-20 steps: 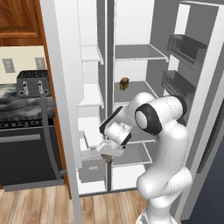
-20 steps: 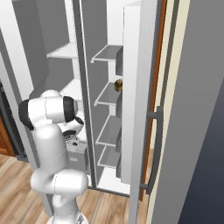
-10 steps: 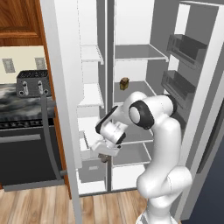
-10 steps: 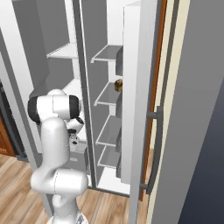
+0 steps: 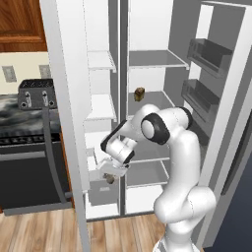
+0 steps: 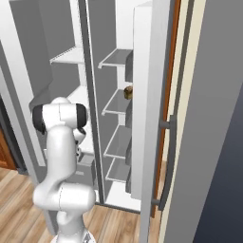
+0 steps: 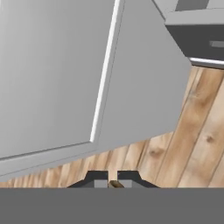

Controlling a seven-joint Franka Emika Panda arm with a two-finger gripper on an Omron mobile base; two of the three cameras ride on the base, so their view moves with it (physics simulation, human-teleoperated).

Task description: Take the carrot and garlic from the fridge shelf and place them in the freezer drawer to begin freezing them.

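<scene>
Short of freezer drawer (image 5: 101,189): garlic (image 5: 110,179) in tool (image 5: 111,176)

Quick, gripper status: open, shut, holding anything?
Gripper: shut on a small tan-brown lump, apparently the garlic, low at the freezer side.

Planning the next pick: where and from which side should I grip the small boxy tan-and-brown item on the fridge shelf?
Probably its two upright sides, coming level from the open front: the small boxy tan-and-brown item stands upright on the pale grey fridge shelf, with another shelf overhead. The end effector is shut on a tiny tan-brown garlic lump; release that first.
</scene>
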